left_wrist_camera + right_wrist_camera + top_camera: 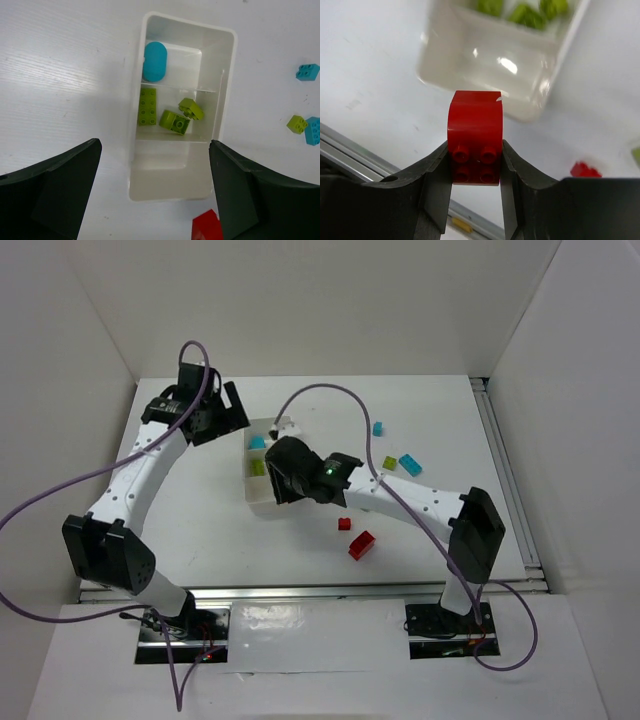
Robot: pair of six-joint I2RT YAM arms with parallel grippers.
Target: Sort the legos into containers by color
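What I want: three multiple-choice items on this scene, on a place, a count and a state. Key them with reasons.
1. The yellow-green translucent plastic bricks in the white rectangular plastic tray lie in: A) its middle compartment B) an end compartment C) all three compartments.
2. How many are they? A) one B) five C) three.
3. The right arm's jaws are: A) open and empty B) shut on a red translucent plastic brick C) shut on a cyan brick.
Key: A, the left wrist view shows them only in the centre section; C, three show there; B, the right wrist view shows red clamped.
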